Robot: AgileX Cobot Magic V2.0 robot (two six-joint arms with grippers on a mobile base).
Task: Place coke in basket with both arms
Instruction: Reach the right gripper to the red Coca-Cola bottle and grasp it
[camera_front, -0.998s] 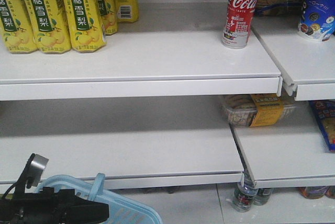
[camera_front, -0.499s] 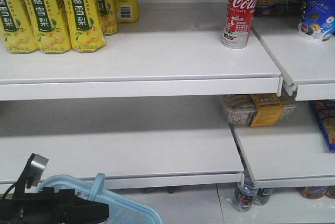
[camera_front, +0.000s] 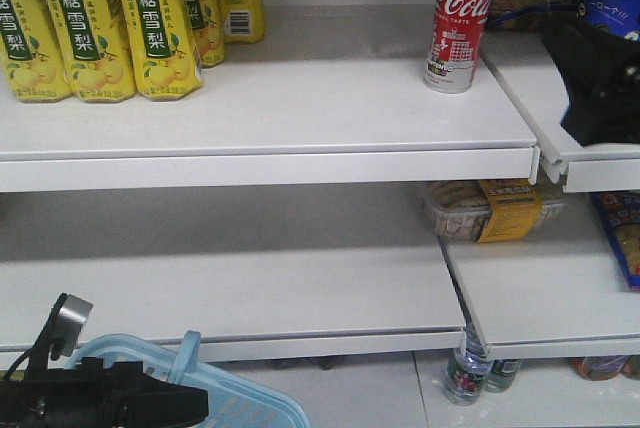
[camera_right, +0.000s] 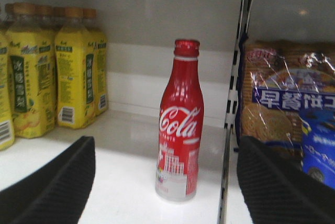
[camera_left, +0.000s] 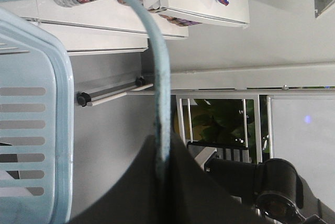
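Two pincers: the left pincer [camera_left: 159, 185] is closed, the right pincer [camera_right: 166, 144] is spread wide.
Left grip: dark jaws clamp the flat swing handle [camera_left: 161, 93] of the basket [camera_left: 31, 130].
Basket: light blue with slotted wall, low at the front, below the bottom shelf edge.
Right fingers [camera_right: 52, 187]: black and ribbed, one at each side of the wrist view, holding nothing.
Coke [camera_right: 179, 124]: upright on the top shelf [camera_right: 115, 182], centred in the gap between those fingers, ahead of their tips, touching neither.
Right arm [camera_front: 600, 63]: a dark blur just right of the coke in the front view, apart from it.
Yellow bottles [camera_right: 73, 72]: same shelf, well left of the coke.
Biscuit packs [camera_right: 282, 109]: right, beyond the divider.
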